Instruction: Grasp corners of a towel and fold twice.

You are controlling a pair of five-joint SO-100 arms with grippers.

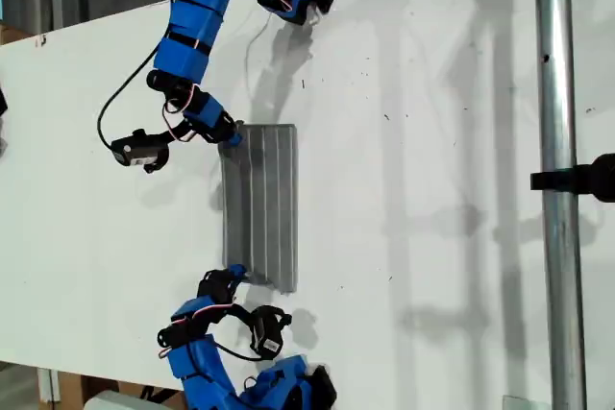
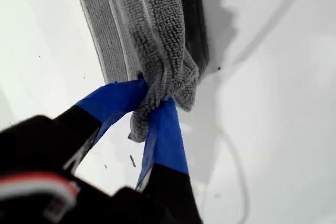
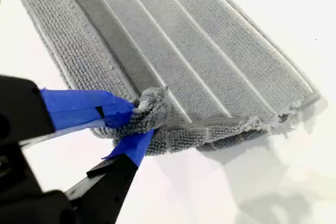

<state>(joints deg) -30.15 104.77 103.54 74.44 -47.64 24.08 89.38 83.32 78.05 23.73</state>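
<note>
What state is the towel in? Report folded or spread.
Folded: the towel lies as a narrow doubled strip, with layered edges visible in the second wrist view.

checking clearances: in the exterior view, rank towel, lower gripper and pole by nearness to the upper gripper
1. towel: mid-view, clamped by the upper gripper.
2. lower gripper: toward the exterior view's bottom, on another towel corner.
3. pole: at the exterior view's right.

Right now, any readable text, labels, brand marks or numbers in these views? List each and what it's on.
None readable in any view.
The towel shows only white stripes, no tag or print.
My first gripper and my second gripper carry plain blue tape, unmarked.
The table has only small dark specks, no writing.
</note>
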